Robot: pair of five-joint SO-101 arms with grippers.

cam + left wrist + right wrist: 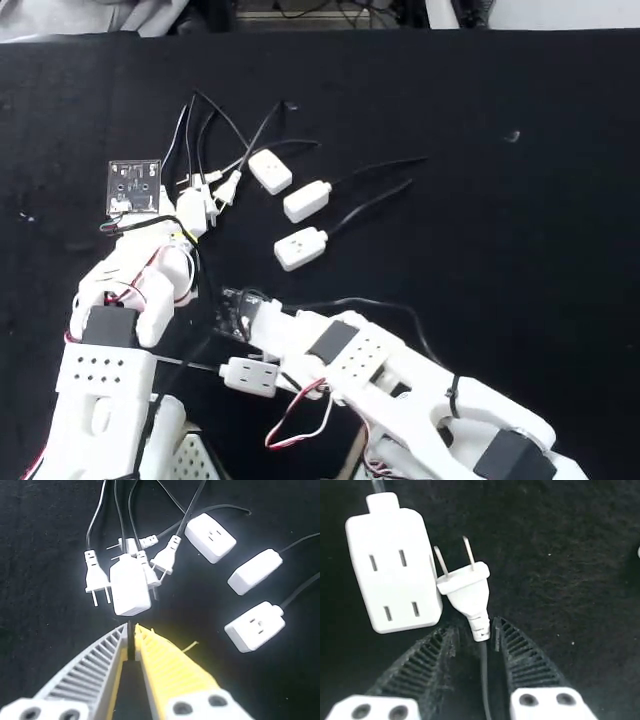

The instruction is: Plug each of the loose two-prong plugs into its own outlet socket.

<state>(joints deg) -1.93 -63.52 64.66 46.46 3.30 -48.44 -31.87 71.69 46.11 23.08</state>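
Observation:
My left gripper (131, 630), with grey and yellow fingers, is shut on nothing, with a white outlet block (129, 587) lying just ahead of it. Loose two-prong plugs (96, 577) (167, 560) lie around that block. In the high view this gripper (190, 222) sits at the plug cluster (215, 190). My right gripper (472, 625) is open, its black fingers on either side of the tail of a white two-prong plug (465, 587). Beside that plug lies a white outlet block (395, 565) with two pairs of slots, the block (250, 375) by the right arm.
Three more white outlet blocks (270, 170) (307, 200) (300, 248) lie in a row right of the plugs, cords trailing right and back. A small square camera board is mounted on the left gripper. The black table (500, 150) stretches far and right.

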